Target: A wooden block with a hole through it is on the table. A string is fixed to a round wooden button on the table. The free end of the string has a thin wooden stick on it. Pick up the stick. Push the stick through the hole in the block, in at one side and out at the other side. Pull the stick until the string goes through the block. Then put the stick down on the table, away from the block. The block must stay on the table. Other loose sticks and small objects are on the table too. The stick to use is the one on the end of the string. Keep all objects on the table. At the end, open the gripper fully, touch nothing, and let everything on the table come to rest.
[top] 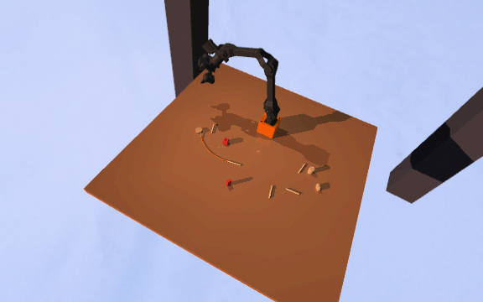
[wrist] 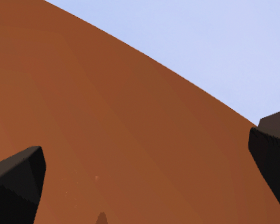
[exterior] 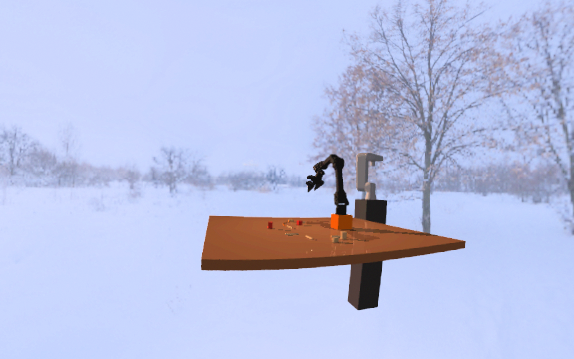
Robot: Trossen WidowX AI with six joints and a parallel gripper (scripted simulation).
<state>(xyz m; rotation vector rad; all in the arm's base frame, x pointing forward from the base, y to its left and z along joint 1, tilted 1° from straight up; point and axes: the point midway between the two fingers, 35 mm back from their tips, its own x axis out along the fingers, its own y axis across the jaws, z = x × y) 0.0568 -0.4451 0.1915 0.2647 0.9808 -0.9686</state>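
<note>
Top view: at left, you see the round wooden button (top: 199, 130), its orange string (top: 209, 151) curving nearer and rightward to the thin wooden stick (top: 235, 163) lying on the table. Your black gripper (top: 206, 70) (exterior: 309, 183) (wrist: 149, 148) hangs above the far left, fingers apart, holding nothing. Between button and orange base (top: 267, 129), you find a small red block (top: 225, 142); another (top: 229, 183) lies nearer. Three loose pale sticks (top: 272, 191) lie at right, beside two round wooden pieces (top: 318, 187).

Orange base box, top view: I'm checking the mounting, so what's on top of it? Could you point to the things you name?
The black arm's foot (top: 271, 119) stands on the orange box (top: 267, 129) (exterior: 341, 222). The surface directly beneath the foot is covered.
</note>
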